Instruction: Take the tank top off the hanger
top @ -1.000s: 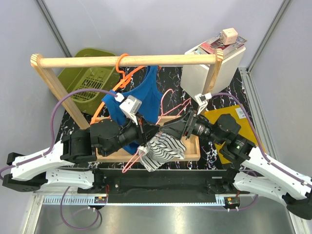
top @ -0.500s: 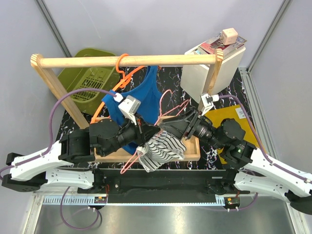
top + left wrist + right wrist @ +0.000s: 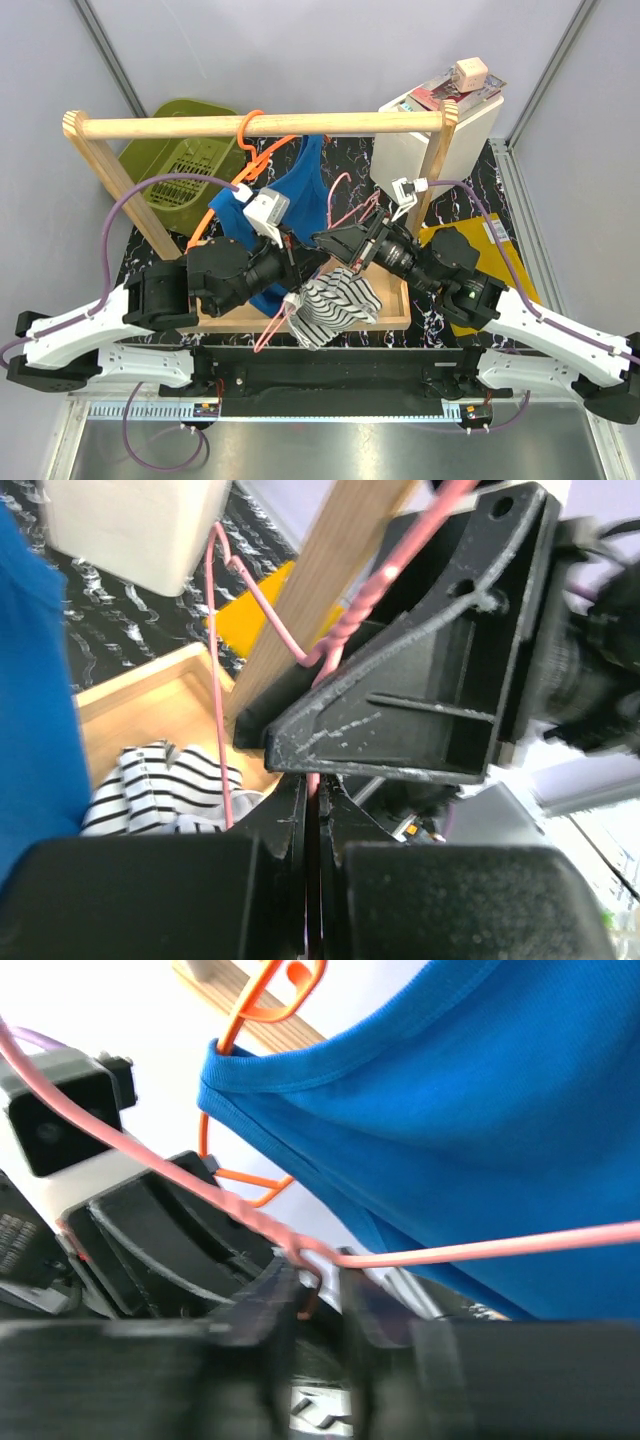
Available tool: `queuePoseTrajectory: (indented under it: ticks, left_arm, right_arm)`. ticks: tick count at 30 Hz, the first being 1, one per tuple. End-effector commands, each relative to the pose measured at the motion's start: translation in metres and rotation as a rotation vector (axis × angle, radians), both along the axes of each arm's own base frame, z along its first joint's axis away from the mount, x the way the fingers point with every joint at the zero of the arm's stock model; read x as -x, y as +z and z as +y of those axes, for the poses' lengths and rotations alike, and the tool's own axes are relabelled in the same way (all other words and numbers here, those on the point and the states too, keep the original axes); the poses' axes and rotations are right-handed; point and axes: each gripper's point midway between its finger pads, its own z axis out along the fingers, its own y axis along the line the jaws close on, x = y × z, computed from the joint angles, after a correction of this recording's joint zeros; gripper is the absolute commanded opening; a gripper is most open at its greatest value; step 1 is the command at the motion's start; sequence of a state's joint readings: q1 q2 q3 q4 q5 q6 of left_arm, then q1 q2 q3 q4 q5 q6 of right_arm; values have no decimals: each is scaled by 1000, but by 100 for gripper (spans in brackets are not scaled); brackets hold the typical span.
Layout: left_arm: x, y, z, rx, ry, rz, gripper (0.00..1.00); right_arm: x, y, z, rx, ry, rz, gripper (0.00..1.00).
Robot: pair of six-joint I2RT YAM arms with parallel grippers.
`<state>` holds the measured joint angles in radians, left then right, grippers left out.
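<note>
The blue tank top [image 3: 290, 195] hangs on the orange hanger [image 3: 250, 125], which is hooked over the wooden rod. In the right wrist view the tank top [image 3: 480, 1100] fills the upper right, with the hanger [image 3: 265, 995] above it. My left gripper [image 3: 300, 262] is shut on a thin pink wire hanger [image 3: 222, 680], whose wire is pinched between the jaws [image 3: 315, 800]. My right gripper [image 3: 335, 240] meets it tip to tip in front of the tank top. Its jaws [image 3: 318, 1295] stand a little apart around the pink hanger's twisted neck [image 3: 300, 1250].
A black-and-white striped garment [image 3: 335, 308] lies in the wooden tray [image 3: 395, 318] below both grippers. A green basket [image 3: 175, 165] sits back left. At back right are a white box [image 3: 440, 135] and a yellow pad [image 3: 480, 240]. The rack's rod [image 3: 150, 127] spans overhead.
My right gripper has moved left and up to the pink hanger's neck, and its jaws have narrowed a lot. The left gripper stays shut on the pink wire and has lifted slightly.
</note>
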<state>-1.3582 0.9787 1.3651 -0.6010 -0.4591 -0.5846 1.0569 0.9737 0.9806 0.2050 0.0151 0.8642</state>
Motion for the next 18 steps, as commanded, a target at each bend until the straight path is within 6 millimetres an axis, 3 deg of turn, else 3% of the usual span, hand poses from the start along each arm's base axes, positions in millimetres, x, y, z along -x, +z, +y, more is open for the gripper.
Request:
queuePoseTrajectory:
  ticks: [1,2,3,5,6,8,10,14,16,18]
  left_arm:
    - [3,27,-3,68,-11,-8,0]
    - [4,27,-5,67,-22,-9,0]
    - [5,28,-5,67,-29,-10,14]
    - [11,31,-4,74,-66,-13,32]
    - [15,33,-4,75,-88,-15,48]
    - [25,38,-3,83,-149,-18,60]
    - [34,40,4,70,-194,-18,66]
    - [51,54,33,95,-257,-27,67]
    - [65,64,50,146,-315,-32,66]
    - [74,59,56,151,-358,-28,61]
  right_arm:
    - [-13,32,-19,-86,-120,4,14]
    - [-13,32,-21,-89,-129,9,7]
    - [-13,31,-23,-90,-137,15,0]
    - [-15,30,-29,-103,-161,26,0]
    - [-16,28,-30,-104,-166,30,0]
    - [-17,25,-33,-108,-177,46,0]
    - [-19,21,-35,-104,-195,61,0]
    - [-21,20,-41,-115,-218,73,0]
    - [-21,23,-40,-120,-213,71,0]
    - [-20,24,-34,-119,-195,64,0]
